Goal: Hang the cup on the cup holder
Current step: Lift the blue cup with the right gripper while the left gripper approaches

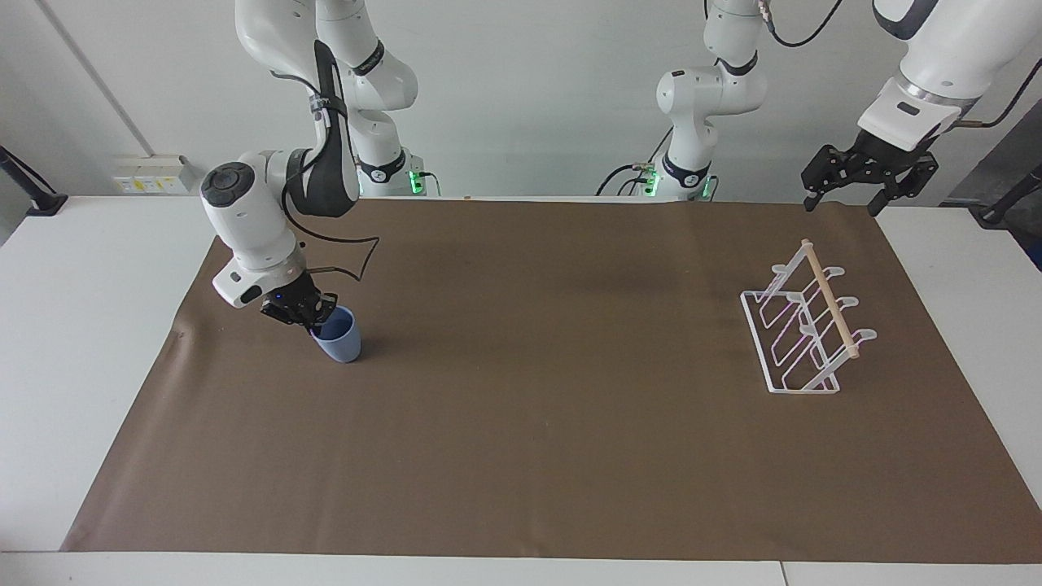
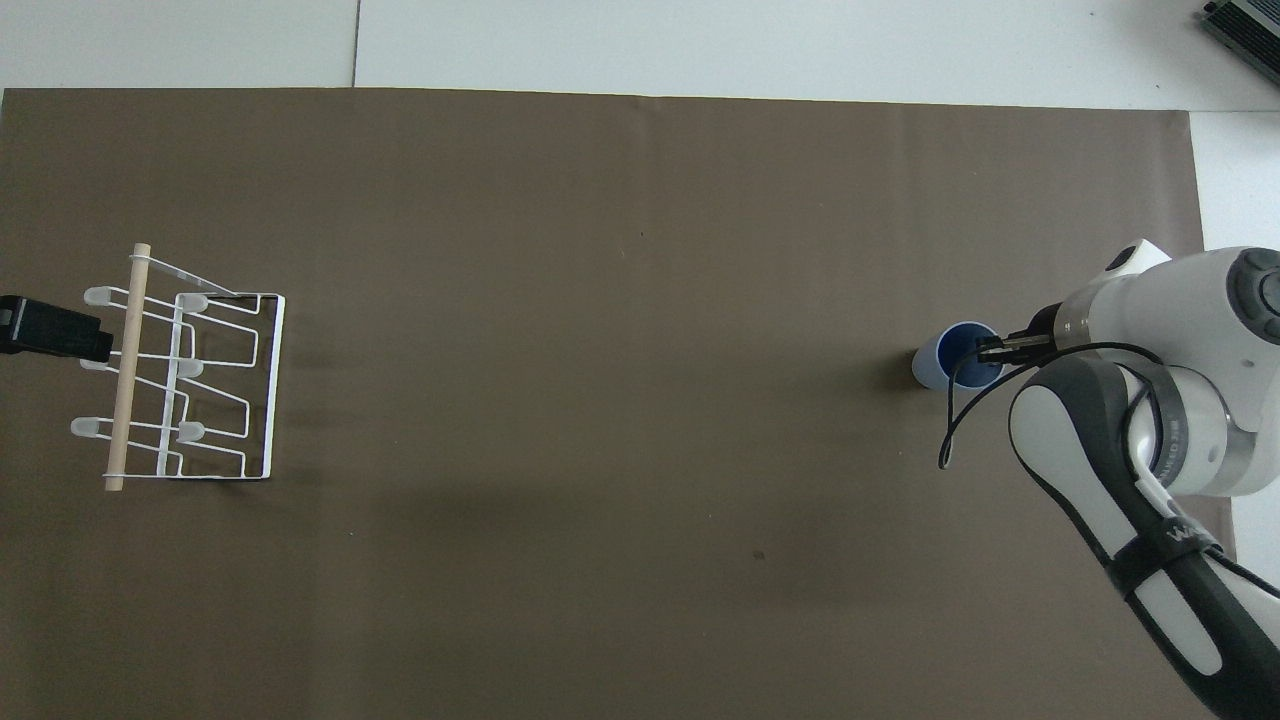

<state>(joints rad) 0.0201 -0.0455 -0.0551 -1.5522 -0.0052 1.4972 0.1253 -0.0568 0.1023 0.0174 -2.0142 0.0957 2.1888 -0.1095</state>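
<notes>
The light-blue cup (image 1: 339, 339) (image 2: 950, 357) stands upright on the brown mat toward the right arm's end of the table. My right gripper (image 1: 313, 323) (image 2: 990, 350) is shut on the cup's rim, one finger inside the mouth and one outside, on the side nearer the robots. The white wire cup holder (image 1: 802, 325) (image 2: 180, 385) with a wooden dowel along its top stands toward the left arm's end. My left gripper (image 1: 840, 203) hangs open in the air over the mat's edge by the holder; only its black tip (image 2: 50, 332) shows in the overhead view.
A brown mat (image 1: 529, 423) covers most of the white table (image 1: 73, 325). A wall socket box (image 1: 151, 172) sits at the table edge near the right arm's base. The right arm's cable loops (image 1: 358, 252) above the mat beside the cup.
</notes>
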